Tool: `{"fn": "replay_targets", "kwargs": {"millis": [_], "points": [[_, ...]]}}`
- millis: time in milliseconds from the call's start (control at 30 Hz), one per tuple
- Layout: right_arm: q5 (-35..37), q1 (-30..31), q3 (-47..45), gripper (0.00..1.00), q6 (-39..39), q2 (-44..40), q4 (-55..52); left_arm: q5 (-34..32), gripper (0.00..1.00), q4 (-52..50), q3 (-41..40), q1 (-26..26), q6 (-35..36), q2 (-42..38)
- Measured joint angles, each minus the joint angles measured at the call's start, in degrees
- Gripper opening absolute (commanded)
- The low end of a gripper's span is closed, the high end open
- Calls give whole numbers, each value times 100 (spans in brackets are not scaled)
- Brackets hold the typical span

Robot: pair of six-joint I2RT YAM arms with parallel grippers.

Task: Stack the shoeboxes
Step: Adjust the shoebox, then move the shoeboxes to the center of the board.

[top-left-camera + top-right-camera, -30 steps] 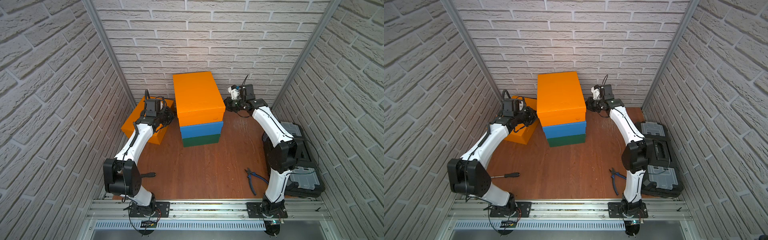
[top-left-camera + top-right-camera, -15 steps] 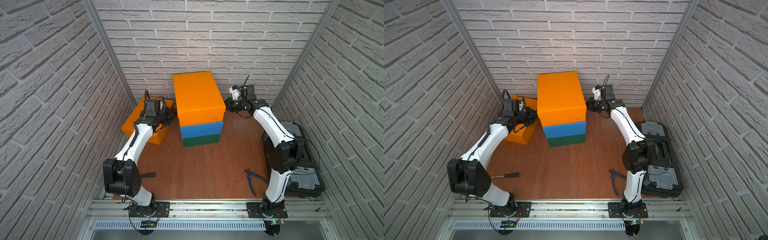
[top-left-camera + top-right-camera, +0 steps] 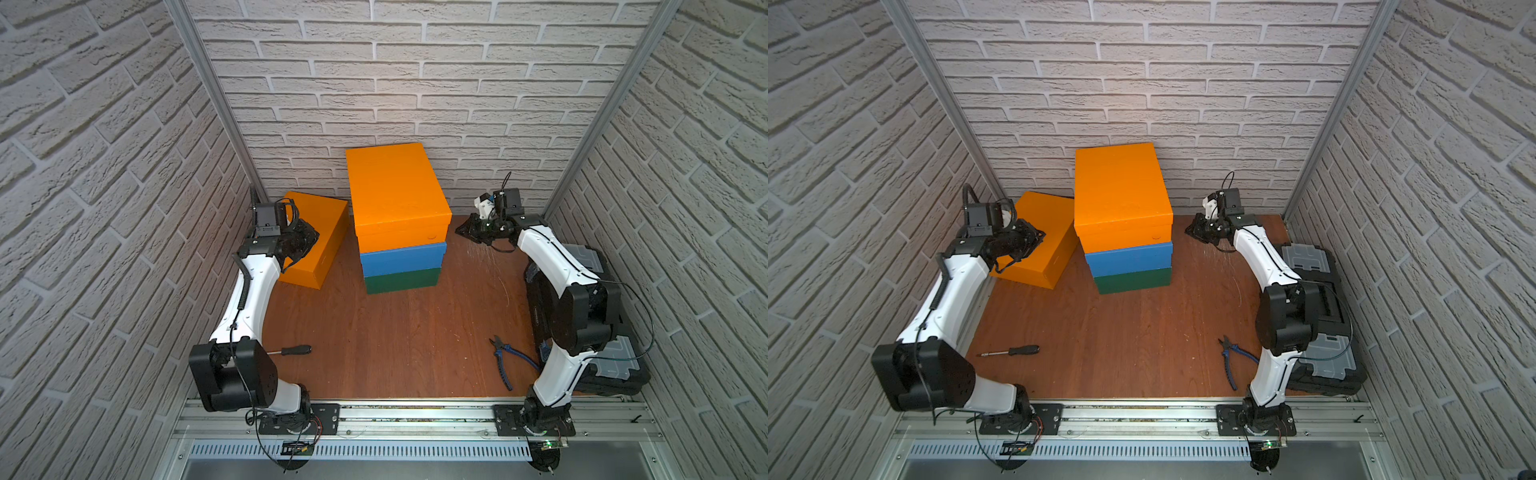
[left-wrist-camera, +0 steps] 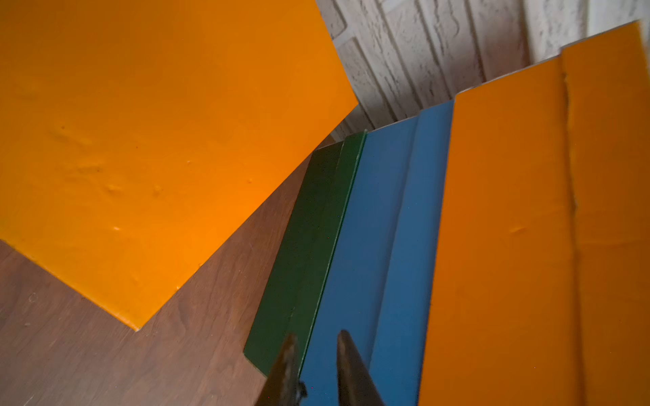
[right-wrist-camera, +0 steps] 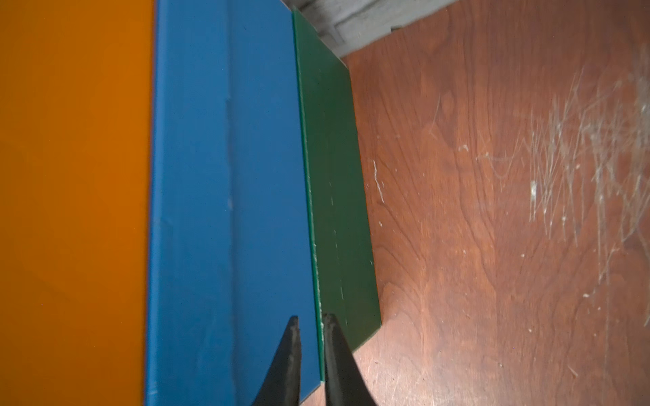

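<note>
Both top views: green shoebox (image 3: 403,281) on the table (image 3: 395,345), blue shoebox (image 3: 401,258) on it, orange shoebox (image 3: 395,187) on top. Second orange shoebox (image 3: 328,226) sits apart beside the stack. Left hand (image 3: 308,240) is over it, contact unclear. Right hand (image 3: 460,230) is beside the stack.
Left wrist: fingers (image 4: 286,365) narrowly spread, pinching nothing.
Right wrist: fingers (image 5: 290,351) likewise.

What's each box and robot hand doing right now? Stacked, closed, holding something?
Top orange shoebox, lid on, top of the stack.
Blue shoebox, lid on, middle of the stack.
Green shoebox, bottom of the stack.
Other orange shoebox, lid on, alone beside the stack, unstacked.
Left gripper, slightly open, empty.
Right gripper, slightly open, empty.
</note>
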Motion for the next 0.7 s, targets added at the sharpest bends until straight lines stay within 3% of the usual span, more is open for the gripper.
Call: {"fn": "replay_targets", "kwargs": {"millis": [433,700], "points": [[-326,7,-734,16,142,640,575,133,19,595,-297,-863,-267,1700],[-570,179,-1060,15,319,1108,1038,221,18,1231,-315,-1143,-492,2249]]}}
